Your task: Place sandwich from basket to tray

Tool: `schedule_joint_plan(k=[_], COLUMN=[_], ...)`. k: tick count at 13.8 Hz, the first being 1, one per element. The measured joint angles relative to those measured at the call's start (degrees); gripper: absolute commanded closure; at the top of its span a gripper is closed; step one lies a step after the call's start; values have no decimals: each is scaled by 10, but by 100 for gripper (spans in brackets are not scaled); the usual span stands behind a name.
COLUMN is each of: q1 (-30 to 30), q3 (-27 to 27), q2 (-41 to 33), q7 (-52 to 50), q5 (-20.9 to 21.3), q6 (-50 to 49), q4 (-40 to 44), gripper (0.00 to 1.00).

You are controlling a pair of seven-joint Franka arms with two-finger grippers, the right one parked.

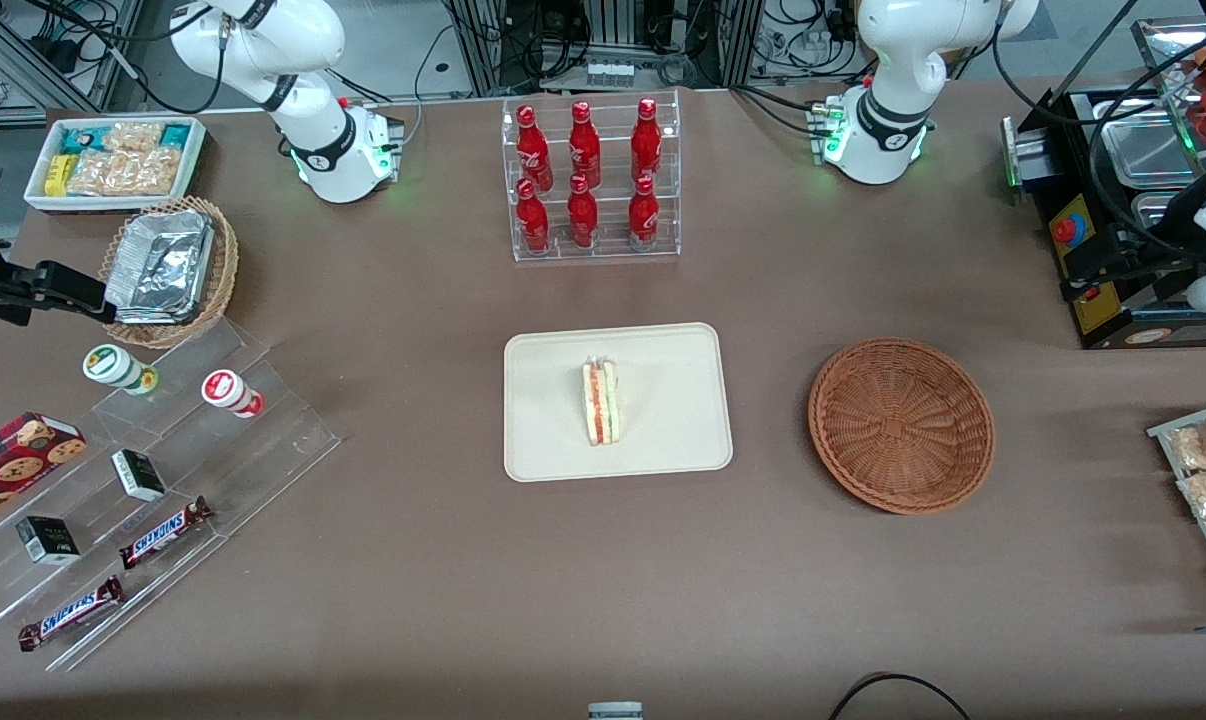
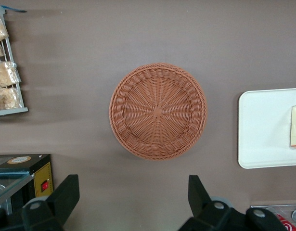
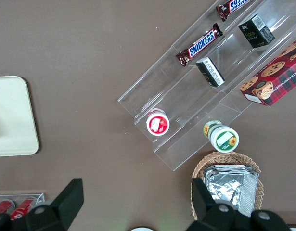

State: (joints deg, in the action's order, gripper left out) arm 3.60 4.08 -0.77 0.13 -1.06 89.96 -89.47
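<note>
Sandwich [image 1: 600,403] sits on tray [image 1: 618,401], basket [image 2: 158,110] empty. Gripper [image 2: 133,197] high over basket, fingers apart. Job looks done; nothing left but parking arm.

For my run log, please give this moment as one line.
sandwich: on tray | basket: empty | hand: open, above table near basket

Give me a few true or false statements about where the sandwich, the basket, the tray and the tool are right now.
1. The sandwich lies on the tray. True.
2. The basket holds a sandwich. False: it holds nothing.
3. The tool is open above the table beside the basket. True.
4. The tray touches the basket. False: bare table separates them.
5. The tool grips the sandwich. False: its fingers hold nothing.
</note>
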Motion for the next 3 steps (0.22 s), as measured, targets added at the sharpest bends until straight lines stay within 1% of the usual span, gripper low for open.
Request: schedule_joint_plan(k=[3], q1=[-1], q3=[0], q2=[5], q7=[-2], q5=[1], q6=[0], q4=[3], gripper=[0])
